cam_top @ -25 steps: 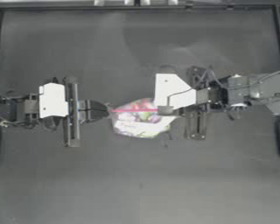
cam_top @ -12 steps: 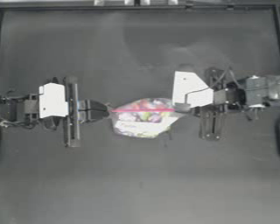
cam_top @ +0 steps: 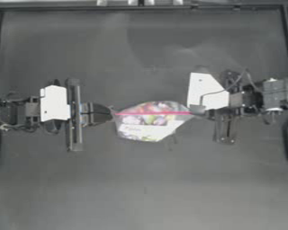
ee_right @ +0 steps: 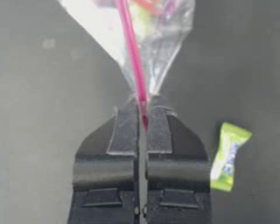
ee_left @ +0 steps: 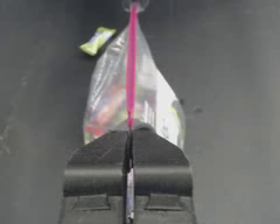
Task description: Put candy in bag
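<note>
Left gripper (cam_top: 110, 113), top view: jaws pinched tight on the left end of the bag's pink strip. Right gripper (cam_top: 197, 110) opposite it, clamped on the strip's right end. Bag (cam_top: 149, 122) hangs/stretches between the two tips, strip running straight from one to the other, colourful sweets + a whitish label showing through the plastic below the strip. Both arms reach in level w/ each other across the mid table (cam_top: 140, 188). Candy not made out from above; likely hidden under the right arm's white bracket, can't tell.

Left wrist view: left gripper (ee_left: 129, 131) closed, no gap between the jaws, strip caught right at the tips. Bag (ee_left: 116, 94) runs straight away from the jaws, strip taut down its middle, plastic sagging to both sides, red/orange sweets on one side, label on the other. Far end of strip is held by the right gripper (ee_left: 134, 5), only its tip seen at the frame edge. Candy (ee_left: 98, 40) lies on the table beyond the bag, near that far gripper, just beside the bag's edge, apart from the left jaws.

Right wrist view: right gripper (ee_right: 143, 111) closed on the strip, bag corner bunched at the tips. Bag (ee_right: 151, 30) fans out ahead of the jaws, mouth looks shut along the strip. Candy (ee_right: 228, 156) on the table just beside this gripper's jaw, alongside its body, not touching it, outside the bag; yellow-green wrapper w/ blue print, lying roughly parallel to the jaws.
</note>
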Robot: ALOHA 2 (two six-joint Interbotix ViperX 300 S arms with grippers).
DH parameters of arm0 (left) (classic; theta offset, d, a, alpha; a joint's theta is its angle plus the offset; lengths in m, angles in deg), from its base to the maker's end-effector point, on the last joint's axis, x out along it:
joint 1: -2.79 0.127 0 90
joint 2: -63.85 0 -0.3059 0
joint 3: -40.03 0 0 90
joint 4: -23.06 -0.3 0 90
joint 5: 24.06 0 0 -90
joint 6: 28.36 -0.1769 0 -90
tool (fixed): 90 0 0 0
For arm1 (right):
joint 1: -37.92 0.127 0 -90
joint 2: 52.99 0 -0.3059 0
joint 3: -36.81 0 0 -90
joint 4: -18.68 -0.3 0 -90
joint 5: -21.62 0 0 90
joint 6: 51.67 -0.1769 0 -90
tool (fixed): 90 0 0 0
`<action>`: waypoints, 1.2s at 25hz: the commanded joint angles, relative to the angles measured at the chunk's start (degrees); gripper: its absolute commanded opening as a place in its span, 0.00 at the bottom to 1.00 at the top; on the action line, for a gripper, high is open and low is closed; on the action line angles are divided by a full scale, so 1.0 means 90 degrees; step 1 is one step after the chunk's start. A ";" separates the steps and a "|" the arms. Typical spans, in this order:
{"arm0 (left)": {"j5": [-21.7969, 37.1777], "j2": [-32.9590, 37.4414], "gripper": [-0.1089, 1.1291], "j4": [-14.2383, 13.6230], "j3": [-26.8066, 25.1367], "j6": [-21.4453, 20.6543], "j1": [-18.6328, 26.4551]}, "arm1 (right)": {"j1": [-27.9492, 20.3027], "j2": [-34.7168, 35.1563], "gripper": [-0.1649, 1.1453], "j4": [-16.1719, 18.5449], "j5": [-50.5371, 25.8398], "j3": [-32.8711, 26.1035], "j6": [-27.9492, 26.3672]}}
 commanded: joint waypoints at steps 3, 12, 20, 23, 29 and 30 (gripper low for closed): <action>-0.0039 0.0166 0.13 0.0010 0.0078 0.0000 0.0000 | -0.0107 -0.0146 0.17 -0.0020 -0.0049 0.0098 -0.0039; -0.0010 0.0215 0.13 -0.0010 0.0195 -0.0010 0.0000 | 0.0010 -0.0361 0.17 -0.0039 -0.0049 -0.0293 -0.0049; 0.0156 0.0459 0.13 -0.0010 0.0254 -0.0010 -0.0068 | 0.0371 -0.0430 0.17 -0.0020 -0.0049 -0.0742 -0.0068; 0.0234 0.0615 0.13 -0.0020 0.0254 -0.0020 -0.0117 | 0.0430 -0.0439 0.17 -0.0029 -0.0049 -0.0840 -0.0068; 0.0439 0.0781 0.13 -0.0020 0.0254 -0.0020 -0.0234 | 0.0605 -0.0439 0.17 -0.0039 -0.0088 -0.1016 -0.0068; 0.0439 0.0771 0.13 -0.0010 0.0254 -0.0020 -0.0264 | 0.0645 -0.0439 0.17 -0.0039 -0.0098 -0.1035 -0.0078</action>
